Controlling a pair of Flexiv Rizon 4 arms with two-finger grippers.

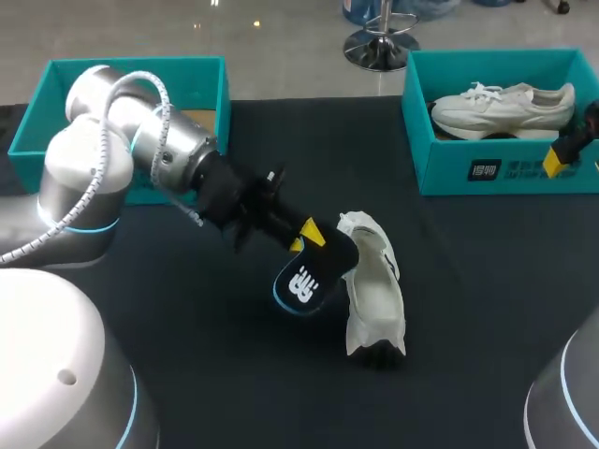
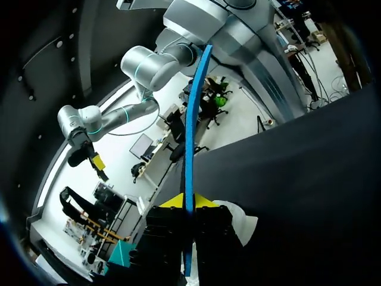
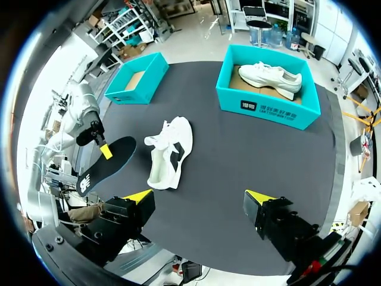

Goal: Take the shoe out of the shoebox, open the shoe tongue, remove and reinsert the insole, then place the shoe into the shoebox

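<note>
Evidently the task is about halfway through, as far as can be judged. The shoe (image 1: 379,299) is already out of its box and appears to be laid on its side on the dark worktop (image 1: 487,309), near the middle, with its opening turned toward the left. The insole (image 1: 309,279) is out of it. It is pinched partway along one long edge by the left claw (image 1: 310,236), whose yellow tips are pressed against its two faces (in the left wrist view it is seen edge-on, a thin blue line rising between the fingers). The insole is held above the worktop with one end just beside the shoe's opening; whether the two touch cannot be told. The right claw (image 3: 198,199) is spread wide with nothing in it, and is positioned at the right side, well apart from the shoe. Whether the tongue is fully folded back cannot be made out, though the opening looks loose and wide. What is judged to be left: the insole is to be slid back into the shoe and seated flat, and the shoe is then to be set into a shoebox. Two teal boxes are stood at the far edge: the far-left shoebox (image 1: 140,63) and the far-right shoebox (image 1: 449,168), in which a second shoe (image 1: 505,105) is lying.
</note>
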